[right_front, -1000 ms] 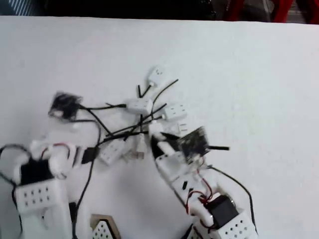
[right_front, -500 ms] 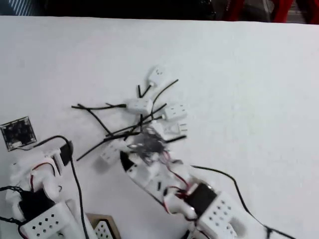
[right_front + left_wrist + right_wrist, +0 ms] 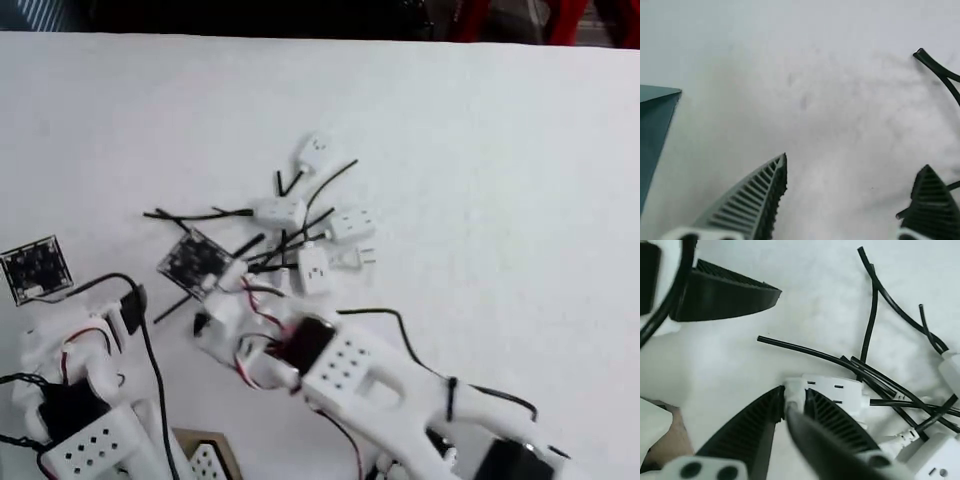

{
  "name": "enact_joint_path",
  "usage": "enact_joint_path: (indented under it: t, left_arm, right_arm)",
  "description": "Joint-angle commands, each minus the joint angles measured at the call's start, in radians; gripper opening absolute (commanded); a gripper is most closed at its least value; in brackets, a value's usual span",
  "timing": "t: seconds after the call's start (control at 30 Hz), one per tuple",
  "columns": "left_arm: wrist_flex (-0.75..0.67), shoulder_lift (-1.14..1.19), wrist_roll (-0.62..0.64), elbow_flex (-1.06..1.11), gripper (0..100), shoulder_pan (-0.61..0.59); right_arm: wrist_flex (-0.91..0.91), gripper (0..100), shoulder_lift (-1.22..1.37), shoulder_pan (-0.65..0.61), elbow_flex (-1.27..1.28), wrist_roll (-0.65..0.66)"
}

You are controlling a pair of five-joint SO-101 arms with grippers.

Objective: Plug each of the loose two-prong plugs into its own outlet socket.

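The white table (image 3: 500, 150) fills the scene, with a dark strip of room beyond its far edge. The right arm (image 3: 350, 370) stretches from the near edge toward the middle of the table, and the left arm (image 3: 80, 400) sits by the near left corner. The right gripper (image 3: 790, 399) is clenched on a white plug at one end of a white socket (image 3: 832, 390), at the side of the pile closest to the left arm. The left gripper (image 3: 855, 162) is released, its jaws spread wide over bare table, with a cable end (image 3: 927, 60) lying near. Around the middle of the table lies a tangle of black cables (image 3: 300, 215). Several loose sockets (image 3: 279, 211) lie among the cables, one of them apart toward the far edge. A plug (image 3: 355, 258) lies just beside the socket nearest the right arm; whether its prongs are seated in anything I cannot tell.
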Motion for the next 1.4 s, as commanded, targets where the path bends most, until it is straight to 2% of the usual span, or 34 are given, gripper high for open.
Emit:
enact_joint_path:
  t: [0.0,0.47,0.67,1.37]
  left_arm:
    - [-0.014,-0.012,0.009,-0.006,38,-0.007]
    - [-0.014,-0.012,0.006,-0.005,38,-0.004]
    - [-0.014,-0.012,0.006,-0.005,38,-0.002]
    - [-0.021,-0.015,0.003,0.008,38,-0.001]
  right_arm:
    - [-0.015,1.8,0.087,0.013,-0.094,0.014]
    - [-0.022,1.8,0.208,0.047,-0.118,0.014]
    - [-0.087,1.8,0.295,0.047,-0.120,0.014]
    - [-0.091,1.7,0.226,0.044,-0.153,0.005]
